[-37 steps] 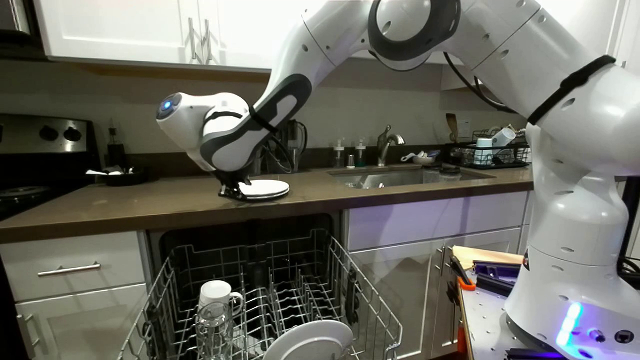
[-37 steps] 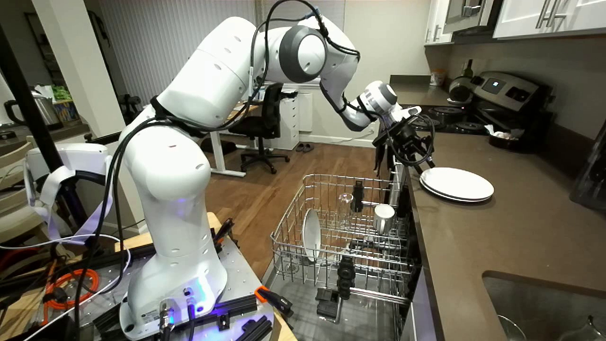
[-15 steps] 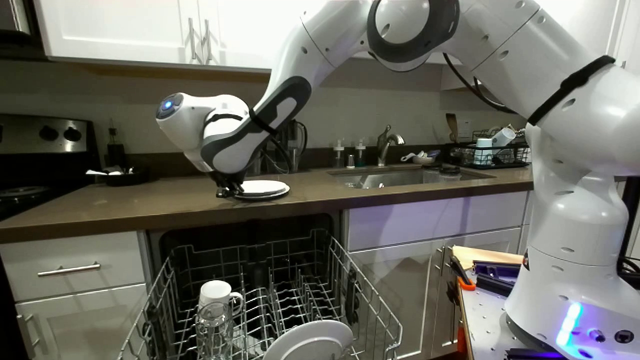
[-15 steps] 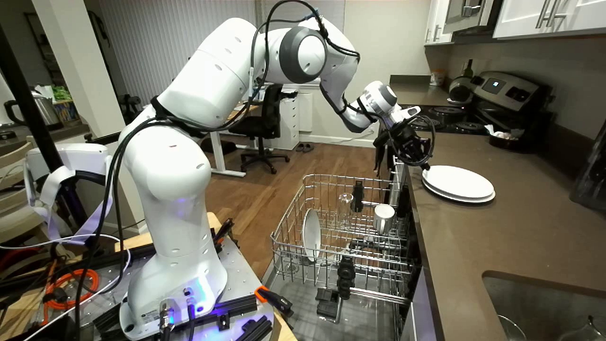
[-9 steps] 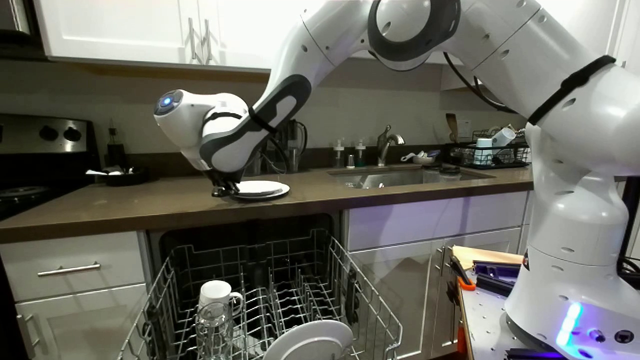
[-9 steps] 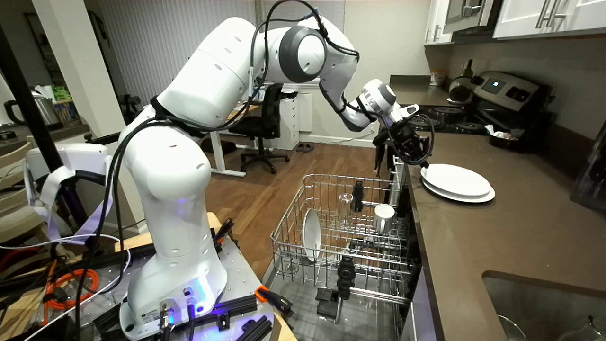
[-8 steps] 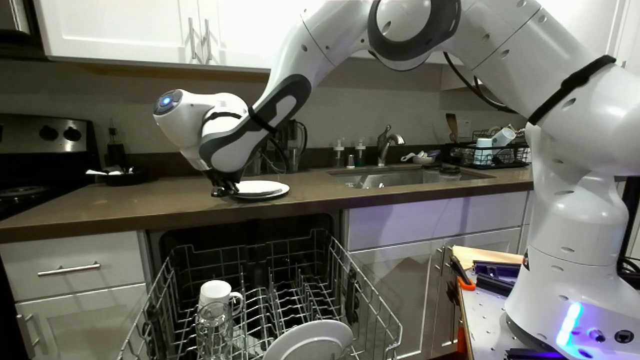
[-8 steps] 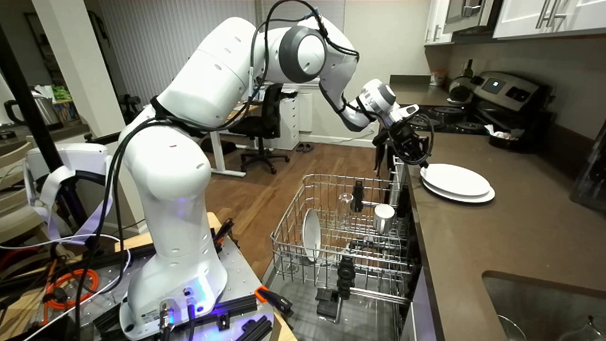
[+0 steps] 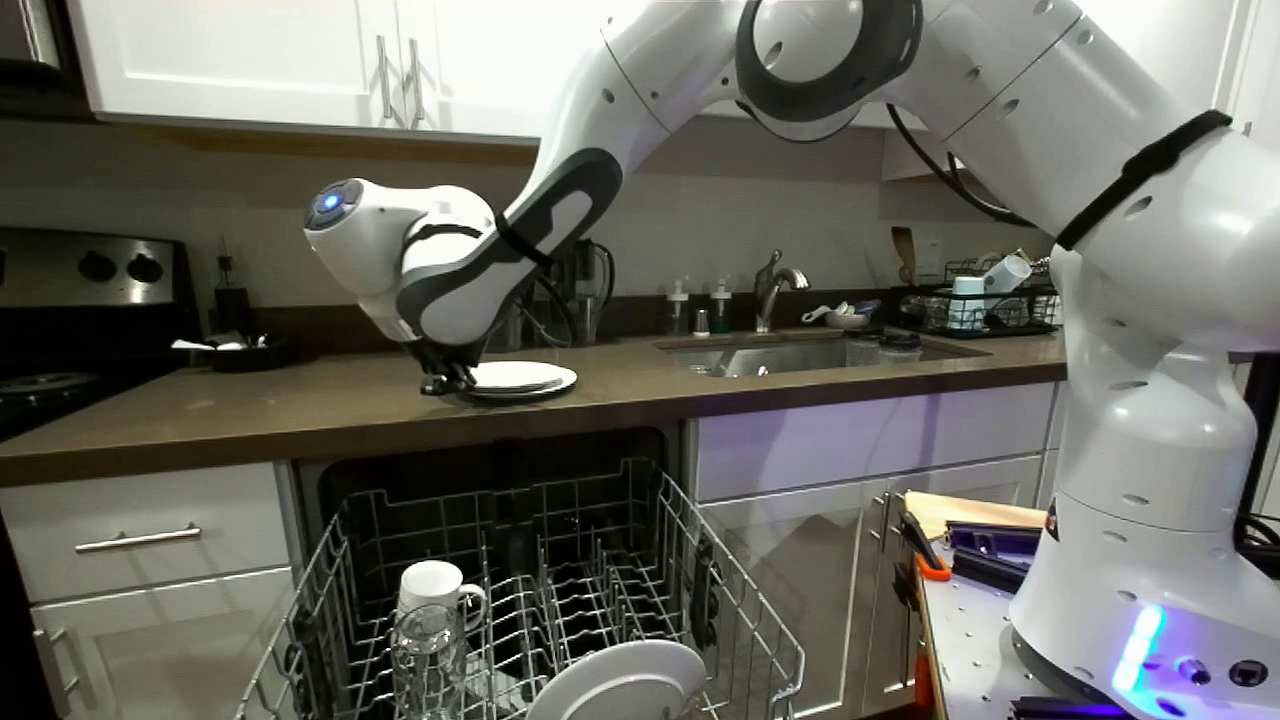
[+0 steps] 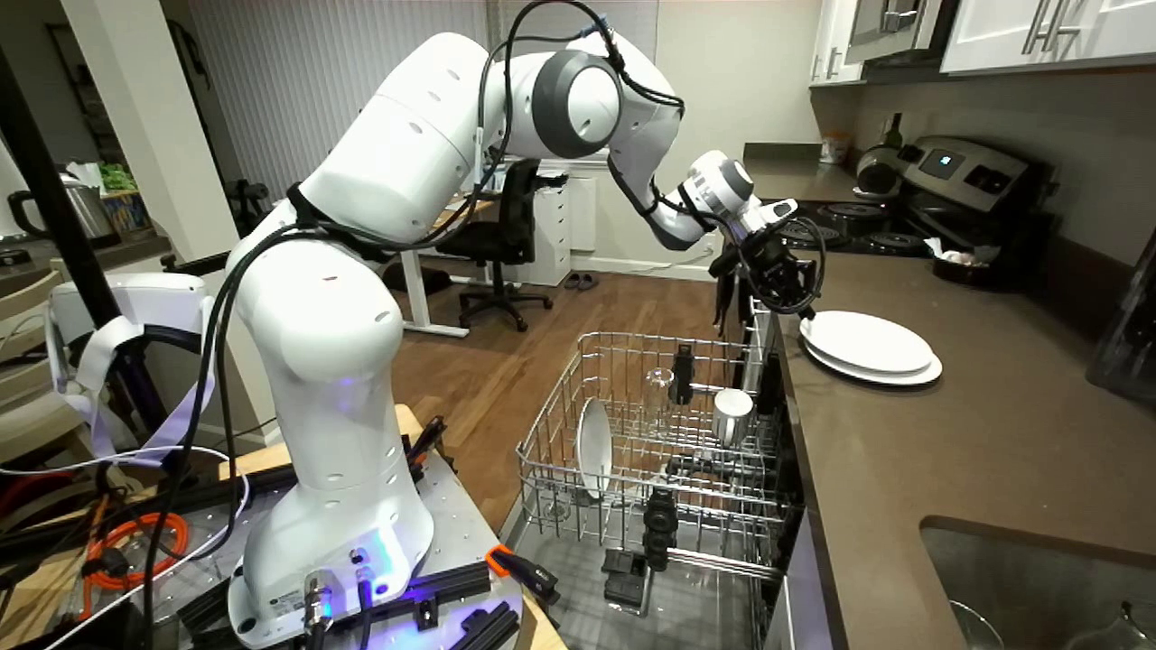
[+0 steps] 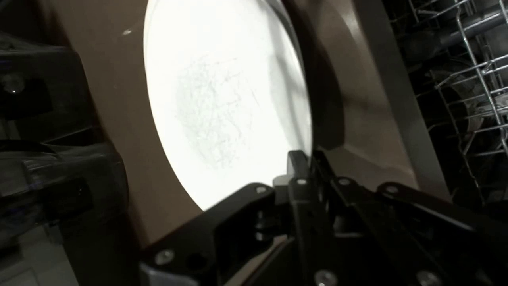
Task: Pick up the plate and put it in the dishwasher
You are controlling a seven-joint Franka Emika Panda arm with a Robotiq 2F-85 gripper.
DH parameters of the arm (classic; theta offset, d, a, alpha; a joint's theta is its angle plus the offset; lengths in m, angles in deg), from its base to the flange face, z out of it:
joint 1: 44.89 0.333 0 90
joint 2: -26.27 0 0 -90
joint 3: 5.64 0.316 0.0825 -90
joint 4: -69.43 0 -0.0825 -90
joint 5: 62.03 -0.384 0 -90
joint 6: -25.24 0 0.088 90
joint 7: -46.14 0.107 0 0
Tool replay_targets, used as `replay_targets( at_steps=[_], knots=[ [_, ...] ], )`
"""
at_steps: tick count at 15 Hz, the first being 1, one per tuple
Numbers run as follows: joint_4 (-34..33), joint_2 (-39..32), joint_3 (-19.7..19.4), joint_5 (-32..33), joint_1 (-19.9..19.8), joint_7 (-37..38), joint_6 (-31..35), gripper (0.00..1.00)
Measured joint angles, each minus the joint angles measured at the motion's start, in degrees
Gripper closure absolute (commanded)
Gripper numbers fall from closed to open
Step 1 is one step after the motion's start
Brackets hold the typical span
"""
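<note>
Currently, the gripper (image 11: 310,158) is pinching the rim of the plate (image 11: 222,99). Its two fingers (image 11: 297,163) are standing close together, one on each face of the rim, and the wrist view is placing this grip at the plate's 4 o'clock. In an exterior view, the base of the robot arm (image 10: 334,533) is standing at the plate's 8 o'clock, and the gripper is touching the plate at its 10 o'clock.

The plate is lying almost level over a second white plate (image 10: 914,376), whose edge is showing at 5 o'clock. The views are not revealing whether the two are touching. The second white plate is resting on the countertop (image 10: 1039,415), near the front edge.

Below, the dishwasher (image 9: 505,468) is standing with its wire rack (image 9: 580,600) extending outward, at the plate's 6 o'clock in an exterior view. Within the rack, a white mug (image 9: 430,580) is occupying 9 o'clock, a clear glass (image 9: 428,655) is occupying 8 o'clock, and a third white plate (image 9: 622,685) is standing on edge at 5 o'clock. Along the countertop, the sink (image 9: 800,356) is lying at the plate's 3 o'clock, and the faucet (image 9: 768,290) is rising behind it.
</note>
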Motion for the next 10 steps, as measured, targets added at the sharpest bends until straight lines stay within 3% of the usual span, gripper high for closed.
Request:
replay_targets(
  at_steps=[5,6,8,10],
  knots=[
    [0.05,-0.04,-0.05,0.00,0.20,0.00,-0.04,0.93],
    [0.06,-0.05,-0.04,0.00,0.23,0.00,-0.04,0.88],
    [0.08,-0.08,-0.06,0.00,0.35,0.00,-0.04,0.63],
    [0.18,-0.13,-0.06,0.00,0.54,0.00,-0.04,0.56]
  ],
)
